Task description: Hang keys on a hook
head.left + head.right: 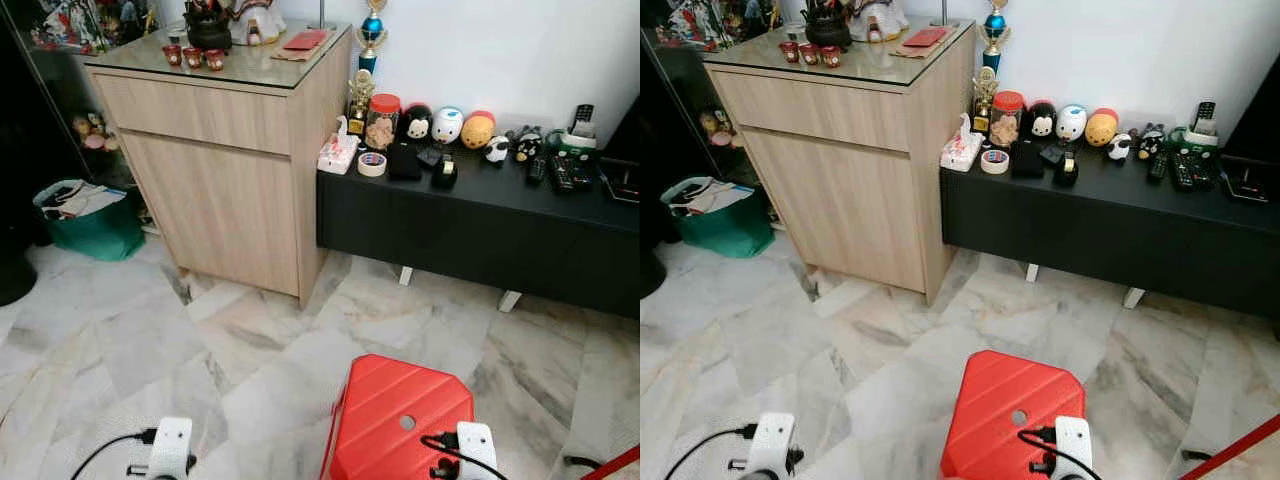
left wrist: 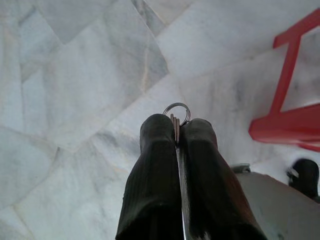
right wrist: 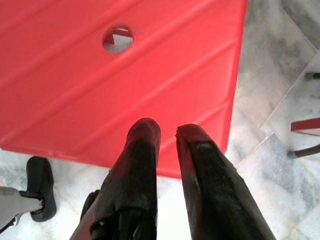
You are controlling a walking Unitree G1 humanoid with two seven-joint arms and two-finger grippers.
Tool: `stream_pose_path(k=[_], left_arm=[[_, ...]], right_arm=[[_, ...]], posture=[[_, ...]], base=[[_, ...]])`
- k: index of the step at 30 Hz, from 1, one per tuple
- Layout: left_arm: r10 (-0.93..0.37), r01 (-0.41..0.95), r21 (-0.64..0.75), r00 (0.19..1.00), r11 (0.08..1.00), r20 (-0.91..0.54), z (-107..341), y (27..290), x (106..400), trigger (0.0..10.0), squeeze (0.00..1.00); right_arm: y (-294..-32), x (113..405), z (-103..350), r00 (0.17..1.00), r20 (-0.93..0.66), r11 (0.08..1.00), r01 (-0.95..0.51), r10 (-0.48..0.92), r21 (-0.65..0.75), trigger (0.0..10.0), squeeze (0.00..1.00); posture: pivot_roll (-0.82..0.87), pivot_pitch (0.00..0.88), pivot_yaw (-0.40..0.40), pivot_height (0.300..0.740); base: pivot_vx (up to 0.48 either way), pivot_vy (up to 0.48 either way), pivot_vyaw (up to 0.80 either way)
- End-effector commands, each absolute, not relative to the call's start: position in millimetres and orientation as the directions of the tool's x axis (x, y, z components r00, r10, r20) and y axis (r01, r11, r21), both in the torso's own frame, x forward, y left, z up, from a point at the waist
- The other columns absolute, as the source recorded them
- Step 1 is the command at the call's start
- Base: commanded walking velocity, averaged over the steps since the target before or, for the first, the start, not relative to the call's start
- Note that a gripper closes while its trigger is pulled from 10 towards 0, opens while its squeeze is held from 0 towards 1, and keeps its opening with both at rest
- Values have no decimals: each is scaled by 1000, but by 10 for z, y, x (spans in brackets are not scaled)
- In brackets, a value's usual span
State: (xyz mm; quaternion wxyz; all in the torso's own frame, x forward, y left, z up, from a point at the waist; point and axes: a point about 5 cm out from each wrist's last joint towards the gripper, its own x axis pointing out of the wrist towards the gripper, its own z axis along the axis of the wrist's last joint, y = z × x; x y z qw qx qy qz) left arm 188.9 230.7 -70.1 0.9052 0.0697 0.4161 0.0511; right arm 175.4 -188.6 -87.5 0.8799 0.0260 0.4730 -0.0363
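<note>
the left tool [image 2: 177,131] hangs low at the near left over the marble floor [image 1: 150,330], clenched on the keys [image 2: 176,116], whose ring pokes out past its fingertips. to the right, the right tool [image 3: 167,134] hovers above the red stool [image 1: 400,415], fingers slightly apart and grasping nothing. far off stand a wooden cabinet [image 1: 225,170] and, right of it, a black table [image 1: 480,225].
</note>
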Motion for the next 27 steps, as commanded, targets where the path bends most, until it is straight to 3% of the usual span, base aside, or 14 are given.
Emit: stream_pose_path(k=[1, 5, 10, 14, 27], left_arm=[[176, -66, 171, 611, 983, -772, -764, 2325, 1772, 10000, 0], [175, -65, 170, 592, 983, -787, -806, 2323, 1685, 10000, 0], [174, -62, 169, 574, 984, -800, -836, 2309, 1629, 10000, 0], [175, -71, 164, 574, 984, -800, -839, 2294, 1633, 10000, 0], [159, -60, 153, 573, 986, -804, -853, 2234, 1636, 10000, 0]], right_arm=[[-1956, 1727, -875, 559, -827, 996, 88, -55, -7, 10000, 0], [-2177, 1763, -823, 569, -806, 957, 289, -166, 7, 10000, 0], [-2228, 1706, -844, 532, -830, 966, 256, -165, -28, 10000, 0], [-2037, 1615, -923, 492, -857, 980, 185, -151, -66, 10000, 0], [-1961, 1560, -958, 474, -869, 985, 155, -146, -81, 10000, 0]], posture=[[12, 0, -38, 740], [3, 0, -24, 740], [-6, 0, -22, 740], [-8, 0, -24, 740], [-11, 0, -19, 740]], base=[[0, 0, 0], [0, 0, 0], [0, 0, 0], [-180, 0, 0], [-242, 0, 0]])
